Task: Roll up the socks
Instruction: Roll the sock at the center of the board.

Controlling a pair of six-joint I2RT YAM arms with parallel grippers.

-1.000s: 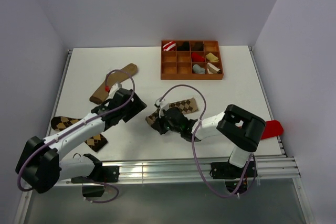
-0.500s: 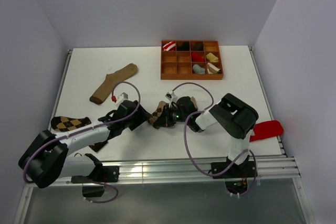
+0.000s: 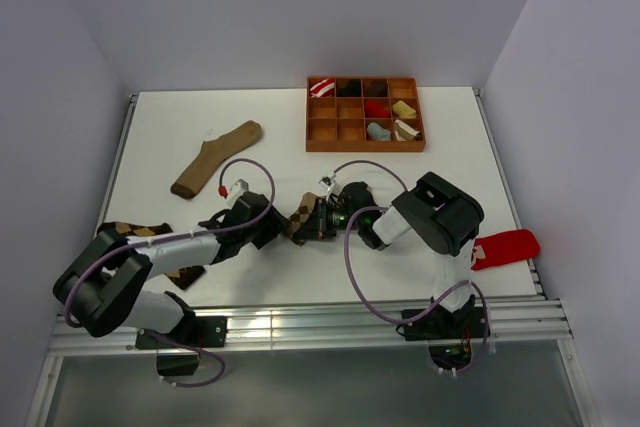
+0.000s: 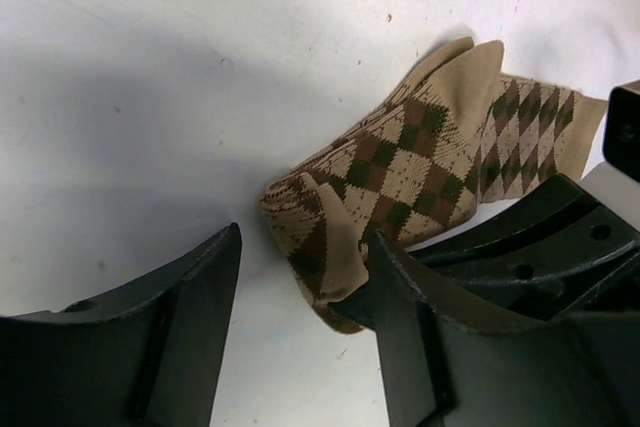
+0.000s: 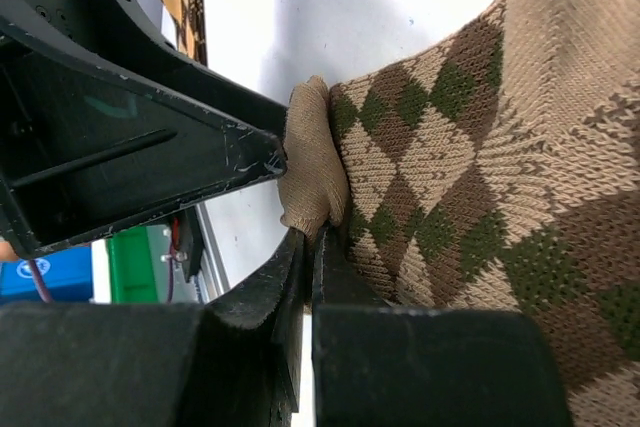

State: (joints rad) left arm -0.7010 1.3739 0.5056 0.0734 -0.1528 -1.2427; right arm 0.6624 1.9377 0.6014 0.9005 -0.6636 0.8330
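Observation:
The lighter brown argyle sock [image 3: 300, 213] lies folded over itself at mid-table. My right gripper [image 3: 308, 224] is shut on its plain tan end [image 5: 312, 172], its fingers [image 5: 345, 277] pressed together under the fold. My left gripper [image 3: 282, 231] faces it from the left, open, and the fold's end [image 4: 330, 247] lies between the jaws. The right finger [image 4: 420, 337] touches the fabric and the left finger [image 4: 190, 327] stands clear of it. The darker argyle sock [image 3: 133, 232] lies flat at the left, partly under my left arm.
A long plain tan sock [image 3: 215, 157] lies at the back left. A brown compartment tray [image 3: 364, 147] holding several rolled socks stands at the back. A red sock [image 3: 505, 247] lies by the right edge.
My right gripper has turned almost in place, still shut on the argyle sock's folded end. My left gripper has swung in low towards that fold, and its jaws have narrowed.

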